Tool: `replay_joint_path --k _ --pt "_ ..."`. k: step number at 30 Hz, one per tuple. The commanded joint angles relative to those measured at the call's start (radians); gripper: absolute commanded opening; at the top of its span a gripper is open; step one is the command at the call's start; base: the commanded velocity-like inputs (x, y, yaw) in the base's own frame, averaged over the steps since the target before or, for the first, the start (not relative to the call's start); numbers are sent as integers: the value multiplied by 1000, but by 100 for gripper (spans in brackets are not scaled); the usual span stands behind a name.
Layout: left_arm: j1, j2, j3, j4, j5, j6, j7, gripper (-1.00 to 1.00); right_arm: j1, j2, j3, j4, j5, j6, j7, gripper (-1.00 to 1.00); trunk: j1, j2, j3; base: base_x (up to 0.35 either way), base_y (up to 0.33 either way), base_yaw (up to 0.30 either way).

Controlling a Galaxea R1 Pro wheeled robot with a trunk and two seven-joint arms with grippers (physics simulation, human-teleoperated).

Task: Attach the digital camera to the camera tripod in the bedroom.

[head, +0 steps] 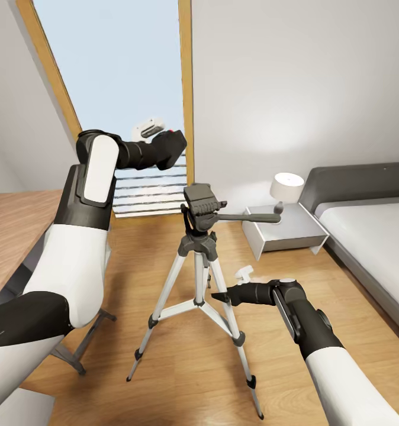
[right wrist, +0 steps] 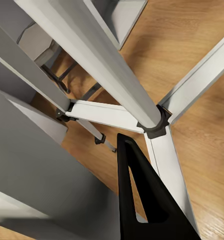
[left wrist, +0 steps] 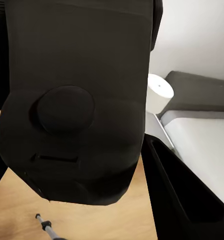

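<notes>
While the tripod (head: pixel 199 260) stands upright on the light wood floor (head: pixel 182 378) at centre of the head view, its three silver legs are spread, w/ black feet on the boards. Pan head sits on top; the long side handle points toward the bed (head: pixel 371 236).

Left arm is raised above and behind the tripod, in front of the window (head: pixel 122 65). Left pincer (head: pixel 173 142) is closed on the camera (head: pixel 170 147): a dark boxy body w/ a small red dot at its top edge. Left wrist view shows the camera (left wrist: pixel 74 105) close up, dark, w/ a round disc on its face, one black finger (left wrist: pixel 176 195) beside it. Camera is well apart from the pan head, higher up.

Right arm reaches low toward the tripod's legs. Right pincer (head: pixel 223 296) is near the centre brace; open or closed: cannot tell. Right wrist view shows one black finger (right wrist: pixel 141 200) just beside the centre column and brace hub; contact cannot be told.

Room:
- White walls, wood-framed window, pale sky outside.
- Wood worktop (head: pixel 13 231) at left edge, dark legs below.
- Grey nightstand (head: pixel 285 231) between tripod and bed, white lamp (head: pixel 285 189) on it.
- Bed w/ grey headboard, white mattress, at right.
</notes>
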Motion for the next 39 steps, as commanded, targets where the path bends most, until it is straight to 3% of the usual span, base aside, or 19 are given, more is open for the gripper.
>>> replay_joint_path --k 1,10,19,24,32,39 --pt "-1 0 -4 -4 10 2 8 -100 -1 -1 0 44 50 -15 -1 -100 1 -1 -2 0 0 0" --pt "-1 1 -5 -28 7 1 34 -100 -1 -1 0 44 50 -15 -1 -100 1 -1 -2 0 0 0" --pt "0 -14 -1 -141 19 -16 235 -100 -1 -1 0 45 50 -15 -1 -100 1 -1 -2 0 0 0" --pt "1 -23 -2 -181 24 -74 288 -100 -1 -1 -1 46 50 -16 -1 -100 1 -1 -2 0 0 0" --pt "3 -24 -1 -186 29 -123 301 -100 -1 -1 0 46 50 -16 -1 -100 1 -1 -2 0 0 0" --pt "3 -21 -3 -166 8 -128 315 -100 -1 -1 -1 46 49 -17 -1 -100 1 -1 -2 0 0 0"
